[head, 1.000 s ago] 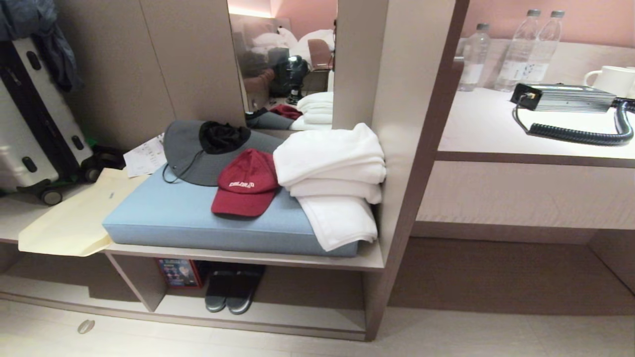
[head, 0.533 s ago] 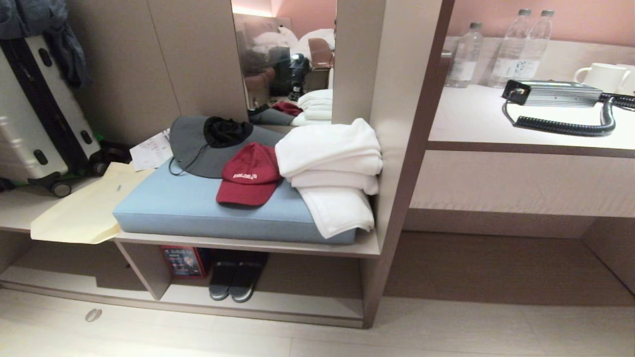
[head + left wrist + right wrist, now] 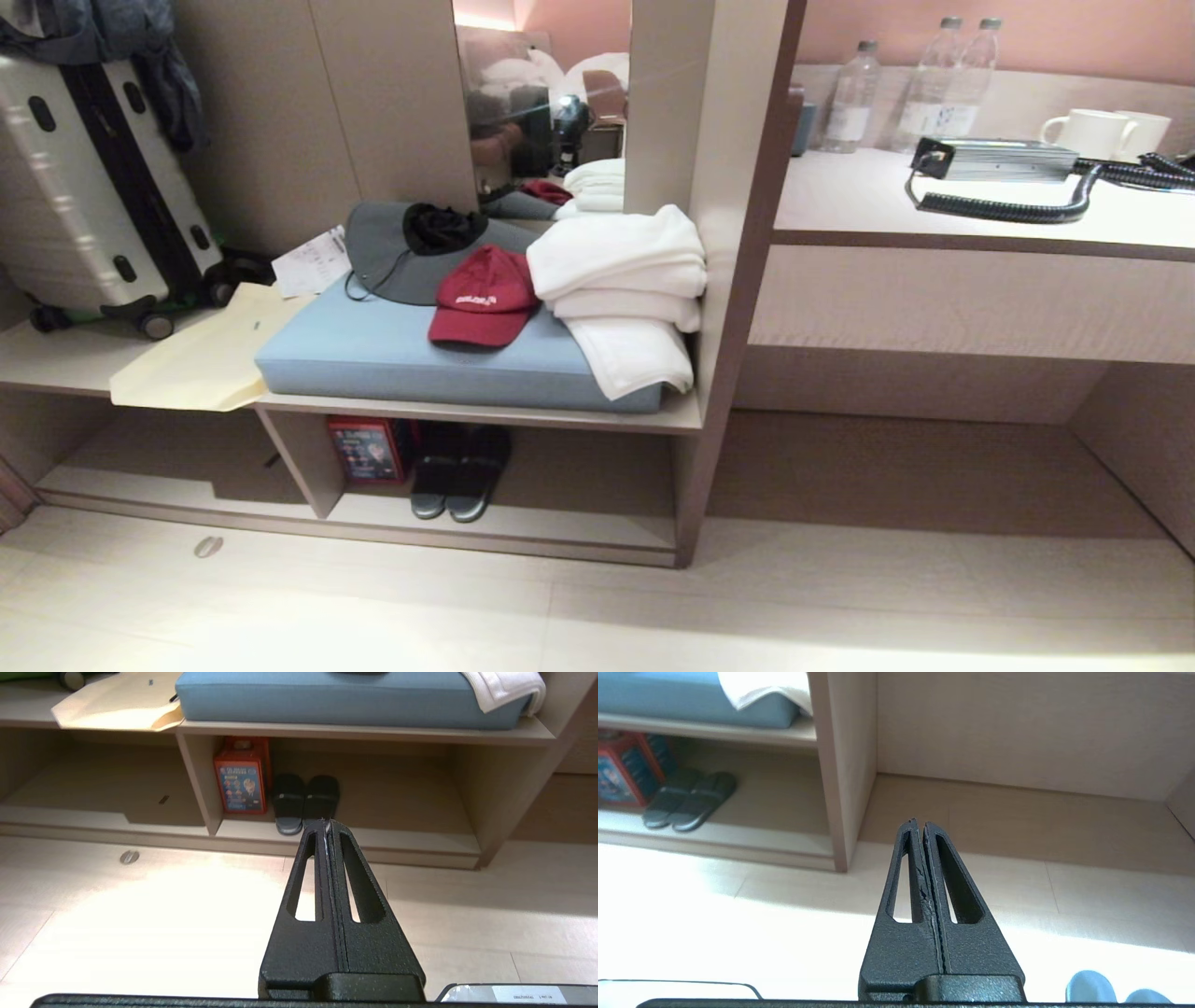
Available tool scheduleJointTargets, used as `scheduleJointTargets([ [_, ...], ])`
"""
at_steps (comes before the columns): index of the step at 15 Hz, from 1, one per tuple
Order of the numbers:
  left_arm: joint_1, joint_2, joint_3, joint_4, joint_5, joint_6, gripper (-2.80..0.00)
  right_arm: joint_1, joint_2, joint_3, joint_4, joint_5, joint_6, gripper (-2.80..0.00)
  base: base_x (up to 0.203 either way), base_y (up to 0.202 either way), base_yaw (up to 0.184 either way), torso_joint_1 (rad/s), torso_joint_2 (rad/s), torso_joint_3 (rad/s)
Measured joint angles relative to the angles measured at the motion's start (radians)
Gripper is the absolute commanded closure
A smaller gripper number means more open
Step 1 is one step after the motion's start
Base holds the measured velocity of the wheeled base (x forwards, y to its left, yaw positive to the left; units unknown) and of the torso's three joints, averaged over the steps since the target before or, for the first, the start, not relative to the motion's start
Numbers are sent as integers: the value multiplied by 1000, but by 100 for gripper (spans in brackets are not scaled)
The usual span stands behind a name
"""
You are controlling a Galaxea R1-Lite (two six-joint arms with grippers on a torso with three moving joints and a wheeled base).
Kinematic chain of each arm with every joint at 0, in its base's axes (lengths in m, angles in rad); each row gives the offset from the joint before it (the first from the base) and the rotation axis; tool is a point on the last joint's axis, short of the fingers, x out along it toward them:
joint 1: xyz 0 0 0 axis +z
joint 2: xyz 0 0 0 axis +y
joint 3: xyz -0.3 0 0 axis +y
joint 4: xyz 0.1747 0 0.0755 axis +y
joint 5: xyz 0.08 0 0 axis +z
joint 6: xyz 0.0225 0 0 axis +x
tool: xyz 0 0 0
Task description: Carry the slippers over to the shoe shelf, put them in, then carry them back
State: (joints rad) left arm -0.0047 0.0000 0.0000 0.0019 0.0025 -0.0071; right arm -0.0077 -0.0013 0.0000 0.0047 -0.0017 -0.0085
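Grey-blue fabric slippers (image 3: 1111,991), glimpsed on the floor beneath the pressed-together right gripper (image 3: 920,822), are judged light and soft, best pinched at the upper band; the left gripper (image 3: 324,822) is likewise closed.

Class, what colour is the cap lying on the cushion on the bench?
Dark red, with small white lettering on the front; the cap shows best in the head view.

Slippers (image 3: 1108,991): two rounded pale grey-blue toes on the floor, just behind the right hand (image 3: 920,822). Shoe shelf (image 3: 775,842) sits well ahead, low beige cubby.
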Motion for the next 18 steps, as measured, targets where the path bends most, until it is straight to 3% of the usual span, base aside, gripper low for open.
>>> scheduleJointTargets([
  [18,0,0,0,0,-1,5,0,-1,0,0,-1,1,-2,0,-194,0,2,2,2,2],
])
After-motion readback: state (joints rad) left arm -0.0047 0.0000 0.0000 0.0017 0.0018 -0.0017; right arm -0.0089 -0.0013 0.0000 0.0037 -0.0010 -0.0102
